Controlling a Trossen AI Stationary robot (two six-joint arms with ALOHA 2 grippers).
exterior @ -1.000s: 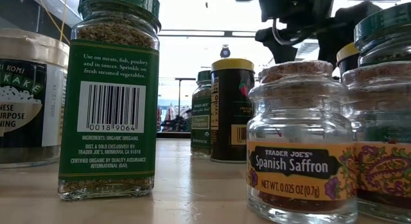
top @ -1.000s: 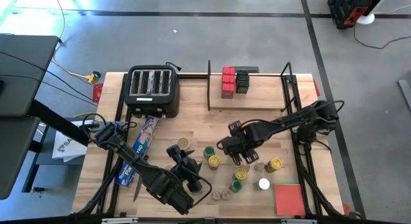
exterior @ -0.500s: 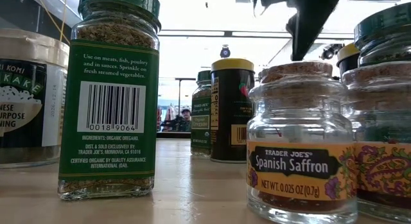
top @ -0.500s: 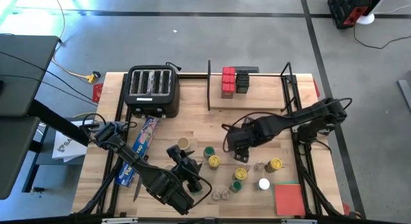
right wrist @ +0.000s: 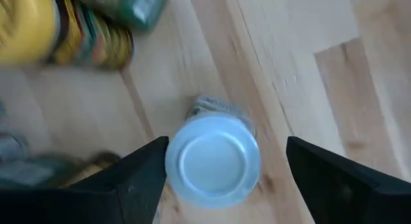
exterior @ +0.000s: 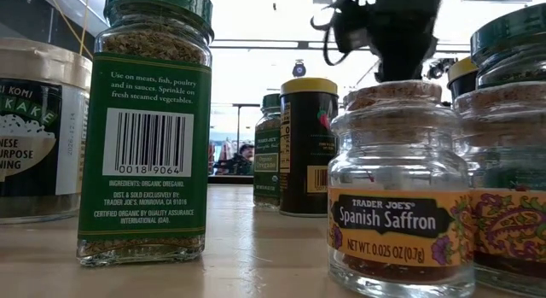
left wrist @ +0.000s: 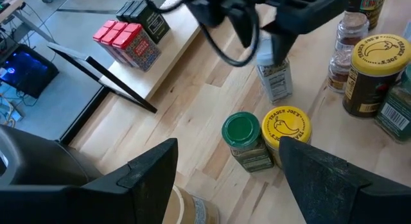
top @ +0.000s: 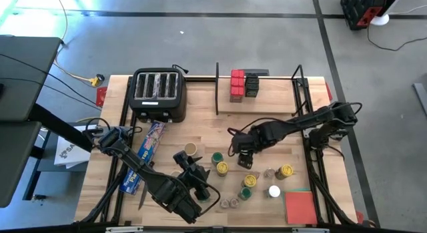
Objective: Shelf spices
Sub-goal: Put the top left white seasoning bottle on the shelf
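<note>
My right gripper point(top: 242, 147) point(right wrist: 226, 146) is open and points down over a small jar with a pale lid point(right wrist: 212, 161) point(left wrist: 273, 75). One finger stands on each side of the jar, which stands upright on the table. I cannot see any contact. Beside it stand a green-lidded jar point(left wrist: 241, 131) and a yellow-lidded jar point(left wrist: 288, 124), with more spice jars point(top: 248, 186) toward the near edge. The light-wood shelf point(top: 263, 103) at the far edge carries red tins point(top: 237, 85) and a black box point(top: 251, 85). My left gripper point(top: 198, 183) point(left wrist: 228, 144) waits open near the table's near edge.
A black toaster point(top: 159, 93) stands at the far left, and a long blue wrap box point(top: 143, 156) lies beside my left arm. A red pad point(top: 300, 206) lies at the near right corner. Several jars point(exterior: 149, 127) crowd the near edge. Bare wood point(top: 207, 123) lies between toaster and shelf.
My right gripper has shifted a little toward the table's left and far side, and has turned at the wrist. It now stands over the pale-lidded jar. The jars and my left arm have stayed where they were.
</note>
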